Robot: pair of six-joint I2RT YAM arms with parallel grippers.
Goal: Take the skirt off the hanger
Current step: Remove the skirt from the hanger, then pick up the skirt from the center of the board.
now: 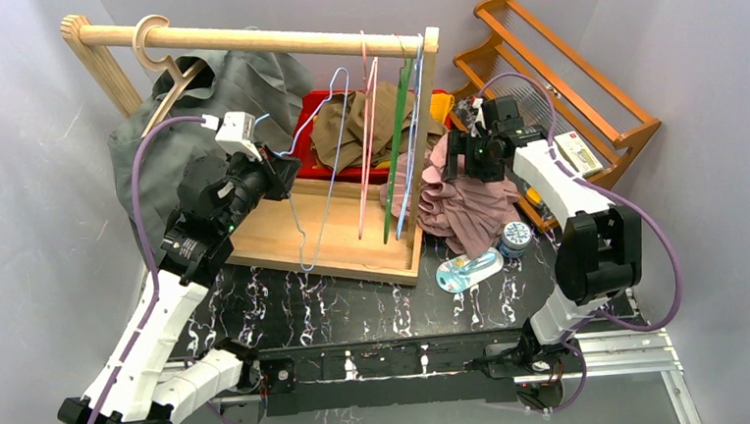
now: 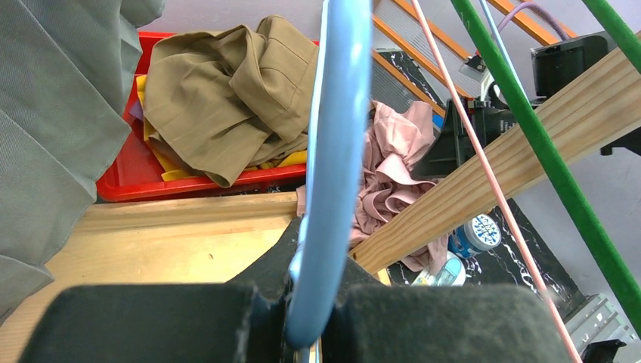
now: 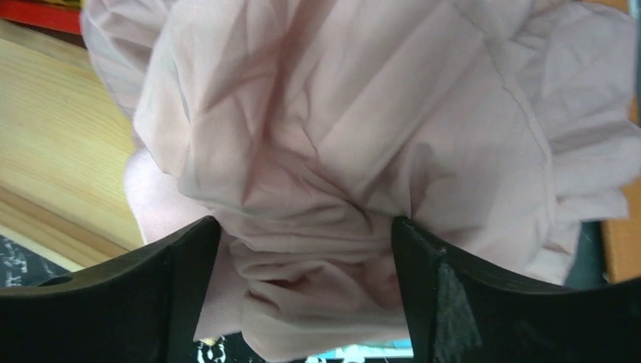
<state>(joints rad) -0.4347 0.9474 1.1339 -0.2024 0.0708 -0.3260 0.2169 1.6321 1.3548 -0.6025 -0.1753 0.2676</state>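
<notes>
While a grey garment [image 1: 246, 92] hangs at the left end of the rail [image 1: 242, 38], the left gripper [image 2: 306, 321] is clamped tight on the blue hanger [image 2: 332, 151], which is pinched between its pads. Moving across, a red tray [image 2: 128, 174] holds brown cloth [image 2: 227, 91], and a green hanger [image 2: 540, 144] leans off the rail. And there's the skirt [image 1: 464, 211], pink, heaped on the table [image 1: 357, 302] against the right end of the rack [image 1: 284, 237]. The right gripper [image 1: 468, 157] is over it, fingers [image 3: 174, 265] spread wide, folds bulging between them.
</notes>
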